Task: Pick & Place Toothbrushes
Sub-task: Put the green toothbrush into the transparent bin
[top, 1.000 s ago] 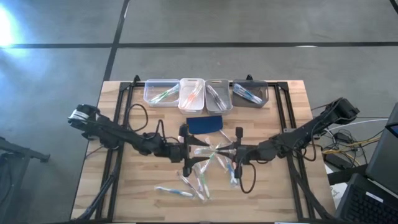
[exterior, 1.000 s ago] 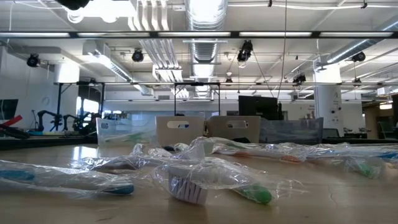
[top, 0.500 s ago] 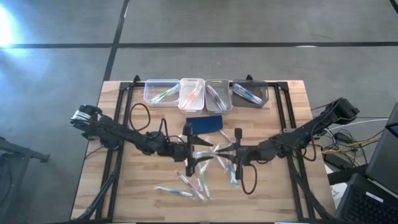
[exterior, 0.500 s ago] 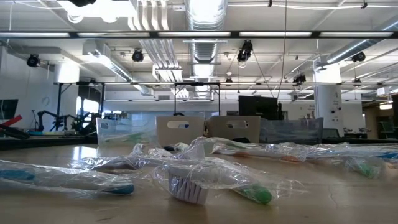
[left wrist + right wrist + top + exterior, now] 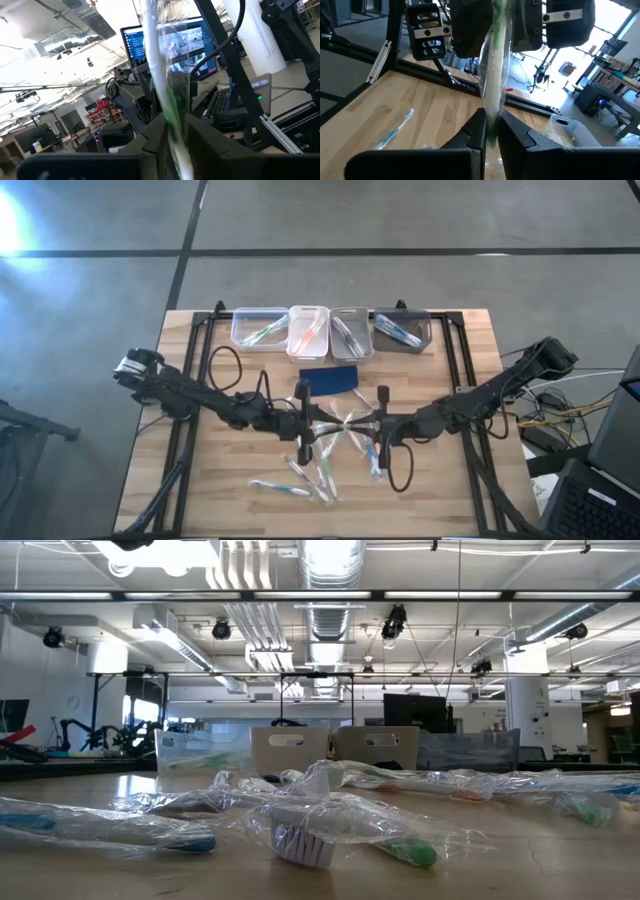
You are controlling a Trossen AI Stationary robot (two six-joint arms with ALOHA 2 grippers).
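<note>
One wrapped green toothbrush [image 5: 336,426] is held between the two arms above the middle of the table [image 5: 470,340]: one end is clamped in the left pincer [image 5: 308,423], the other in the right pincer [image 5: 372,423], as both wrist views show, with the fingers [image 5: 155,137] of each closed on the clear wrapper. The two pincers face each other, near together, just in front of a dark blue pad [image 5: 329,380]. More wrapped toothbrushes [image 5: 318,472] are scattered on the table under and in front of the pincers; in the low view they are seen lying in crinkled film [image 5: 330,825]. Four small bins [image 5: 331,330] are lined up along the far edge of the table, each with a few toothbrushes inside.
</note>
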